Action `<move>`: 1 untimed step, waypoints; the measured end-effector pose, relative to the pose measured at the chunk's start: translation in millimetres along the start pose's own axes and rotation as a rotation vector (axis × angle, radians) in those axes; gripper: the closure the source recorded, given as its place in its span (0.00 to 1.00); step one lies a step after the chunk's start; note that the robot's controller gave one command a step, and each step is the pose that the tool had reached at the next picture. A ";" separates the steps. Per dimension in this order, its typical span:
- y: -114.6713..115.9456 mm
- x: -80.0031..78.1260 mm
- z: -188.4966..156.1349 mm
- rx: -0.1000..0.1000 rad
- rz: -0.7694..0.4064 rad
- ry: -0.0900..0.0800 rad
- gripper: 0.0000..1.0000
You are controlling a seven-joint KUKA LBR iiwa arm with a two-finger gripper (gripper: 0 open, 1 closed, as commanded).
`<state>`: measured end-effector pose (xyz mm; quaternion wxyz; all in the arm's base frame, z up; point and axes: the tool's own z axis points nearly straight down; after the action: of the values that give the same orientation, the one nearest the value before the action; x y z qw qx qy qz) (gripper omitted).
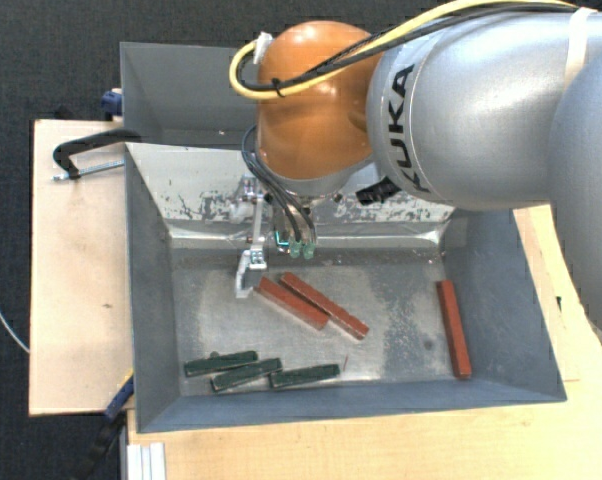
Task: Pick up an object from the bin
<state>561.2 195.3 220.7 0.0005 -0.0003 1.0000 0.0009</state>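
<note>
My gripper (245, 283) hangs low over the back middle of the bin floor, under the orange cover. Its tip stands just left of the upper-left end of two red-brown flat bars. The nearer bar (292, 303) and the longer one beside it (326, 305) lie side by side, slanting down to the right across the middle of the floor. Nothing shows in the gripper.
A third red-brown bar (454, 329) lies lengthwise against the right slope of the bin. Three dark green bars (221, 364) (247, 375) (304, 375) lie in a row near the front left. The arm and its cables hide the back right.
</note>
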 end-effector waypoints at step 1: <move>-30.9 -9.3 40.7 -0.003 0.055 -0.005 0.00</move>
<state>570.6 164.5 179.9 0.0031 0.0273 0.9996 0.0022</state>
